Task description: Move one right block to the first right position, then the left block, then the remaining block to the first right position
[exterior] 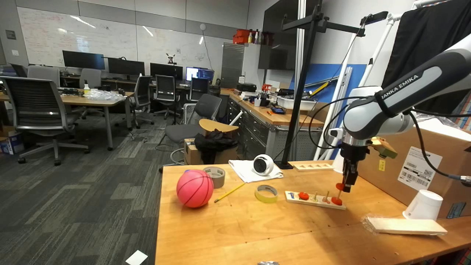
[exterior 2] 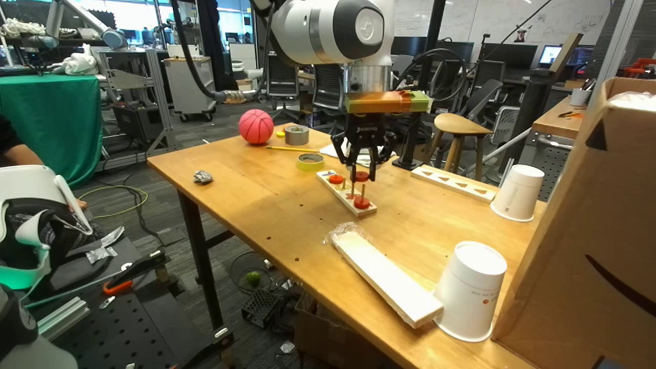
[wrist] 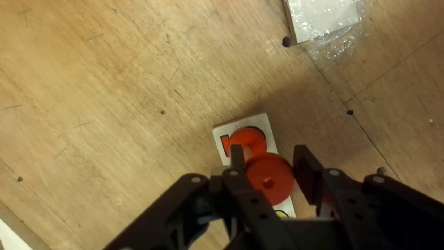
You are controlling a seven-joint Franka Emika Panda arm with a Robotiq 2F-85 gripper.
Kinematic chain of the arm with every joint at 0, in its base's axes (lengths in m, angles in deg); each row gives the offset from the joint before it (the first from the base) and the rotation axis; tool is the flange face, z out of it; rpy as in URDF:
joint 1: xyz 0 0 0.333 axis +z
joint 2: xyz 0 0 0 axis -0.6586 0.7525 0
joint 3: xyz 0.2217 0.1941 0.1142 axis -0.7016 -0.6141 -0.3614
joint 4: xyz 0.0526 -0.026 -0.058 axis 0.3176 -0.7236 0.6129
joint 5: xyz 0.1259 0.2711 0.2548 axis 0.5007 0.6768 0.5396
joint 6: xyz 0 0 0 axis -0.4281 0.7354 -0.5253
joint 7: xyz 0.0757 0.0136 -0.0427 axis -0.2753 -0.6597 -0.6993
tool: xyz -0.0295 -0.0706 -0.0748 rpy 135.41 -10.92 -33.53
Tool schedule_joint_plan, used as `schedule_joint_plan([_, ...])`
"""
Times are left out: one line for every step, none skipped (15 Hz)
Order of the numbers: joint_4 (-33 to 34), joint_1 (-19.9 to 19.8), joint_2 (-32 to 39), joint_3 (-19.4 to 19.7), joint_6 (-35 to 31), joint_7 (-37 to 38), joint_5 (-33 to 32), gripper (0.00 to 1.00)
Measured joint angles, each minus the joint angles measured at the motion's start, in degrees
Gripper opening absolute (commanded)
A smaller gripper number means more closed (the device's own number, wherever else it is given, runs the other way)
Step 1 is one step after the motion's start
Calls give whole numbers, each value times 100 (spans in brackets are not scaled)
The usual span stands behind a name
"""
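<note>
My gripper (exterior 2: 363, 177) points down over a pale peg board (exterior: 319, 204), shut on a red round block (wrist: 270, 178). In the wrist view a finger stands at either side of this block, whose centre hole faces up. Both exterior views show the held block raised above the board, near its end peg; I cannot tell whether it is exactly over a peg. Lower down, a second red block (exterior 2: 362, 203) lies around that end peg. A third red block (exterior: 303, 195) sits at the opposite end of the board. Bare pegs (exterior: 327, 195) stand between them.
A plastic-wrapped wooden piece (exterior 2: 384, 277) and a white cup (exterior 2: 470, 292) lie near the cardboard box (exterior: 397, 169). Yellow tape (exterior: 266, 194), a pencil (exterior: 230, 192), grey tape (exterior: 217, 176) and a pink ball (exterior: 195, 188) are beyond the board's far end. A slotted wooden strip (exterior 2: 453, 183) lies behind.
</note>
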Motion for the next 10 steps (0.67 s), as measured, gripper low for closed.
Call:
schedule_joint_plan([-19,9,0,-2,0,0,0,25])
schedule_joint_plan([-37,14,0,-6,0,0,0,25])
schedule_joint_plan([-50,16,0,-9,-1,0,0,25])
schedule_joint_plan([-57,18,0,-9,-1,0,0,25])
schedule_joint_plan([-60,20,0,-9,-8,0,0,25])
schedule_joint_plan([-61,21,0,-9,-21,0,-3,25])
schedule_joint_plan([-61,22,0,-9,-33,0,-5,25])
schedule_joint_plan([-61,24,0,-9,-46,0,-5,25])
schedule_joint_plan([-61,26,0,-9,-57,0,-6,25])
schedule_joint_plan([-61,30,3,-9,-67,0,-6,25])
